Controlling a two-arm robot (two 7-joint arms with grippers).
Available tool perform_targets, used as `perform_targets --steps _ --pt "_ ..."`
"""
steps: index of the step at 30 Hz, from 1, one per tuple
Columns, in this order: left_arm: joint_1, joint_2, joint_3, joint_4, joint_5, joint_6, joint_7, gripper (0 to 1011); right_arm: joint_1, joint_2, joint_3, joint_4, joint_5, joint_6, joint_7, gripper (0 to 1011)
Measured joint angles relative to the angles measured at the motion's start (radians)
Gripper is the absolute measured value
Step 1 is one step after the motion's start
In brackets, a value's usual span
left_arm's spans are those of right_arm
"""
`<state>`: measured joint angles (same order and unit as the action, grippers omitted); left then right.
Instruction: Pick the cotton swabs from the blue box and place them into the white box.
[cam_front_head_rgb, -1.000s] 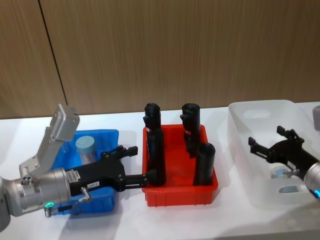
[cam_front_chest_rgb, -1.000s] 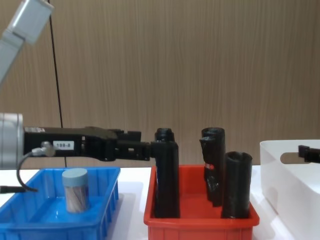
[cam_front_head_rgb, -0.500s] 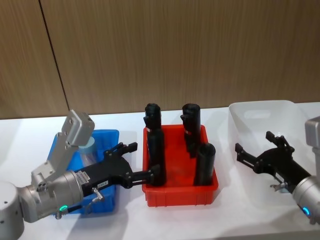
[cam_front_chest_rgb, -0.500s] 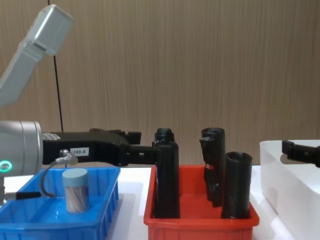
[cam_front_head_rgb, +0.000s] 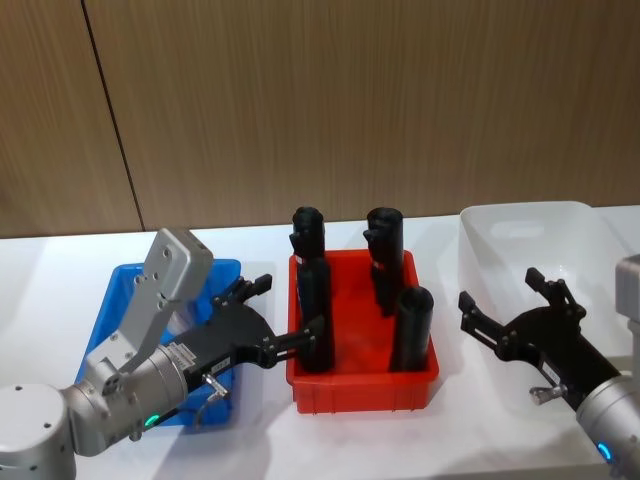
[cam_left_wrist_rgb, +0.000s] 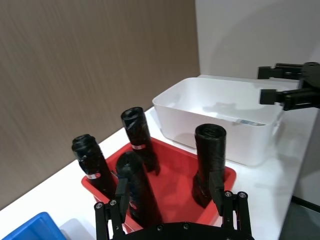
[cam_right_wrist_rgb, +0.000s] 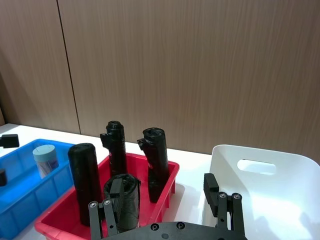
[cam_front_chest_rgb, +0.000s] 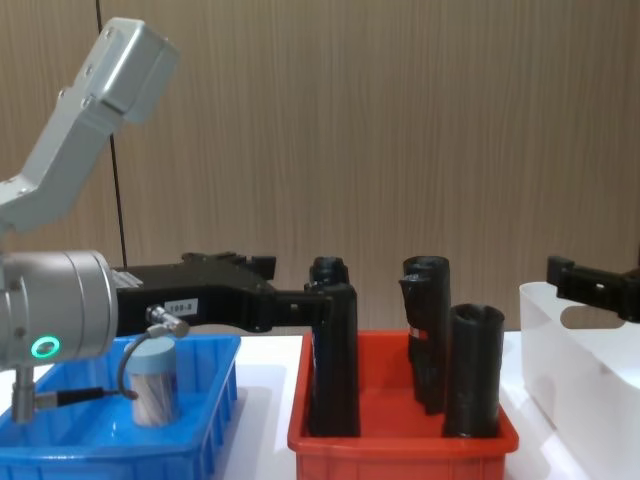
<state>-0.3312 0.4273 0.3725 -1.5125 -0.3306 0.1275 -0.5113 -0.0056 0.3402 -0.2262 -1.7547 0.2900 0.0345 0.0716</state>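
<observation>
Right hand (cam_front_head_rgb: 496, 287) pulled back from white box (cam_front_head_rgb: 520, 211), open wide, empty

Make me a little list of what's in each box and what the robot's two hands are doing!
cotton swabs: one tub, standing upright in the blue box
white box: on the right
red tray: in the middle, holding four black cylinders
left gripper: open, empty, between blue box and red tray
right gripper: open, empty, by the white box's left side
</observation>
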Motion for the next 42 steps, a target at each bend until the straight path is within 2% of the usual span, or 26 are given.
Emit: perform_targets --steps 35,42 --pt "0.086 -0.042 0.075 -0.104 0.118 -0.104 0.455 1004 -0.009 -0.003 0.0 -0.012 -0.003 0.0 -0.005 1002" --pt "0.094 -0.045 0.082 -0.114 0.129 -0.114 0.496 1004 -0.009 -0.003 0.0 -0.012 -0.003 0.0 -0.005 1002"
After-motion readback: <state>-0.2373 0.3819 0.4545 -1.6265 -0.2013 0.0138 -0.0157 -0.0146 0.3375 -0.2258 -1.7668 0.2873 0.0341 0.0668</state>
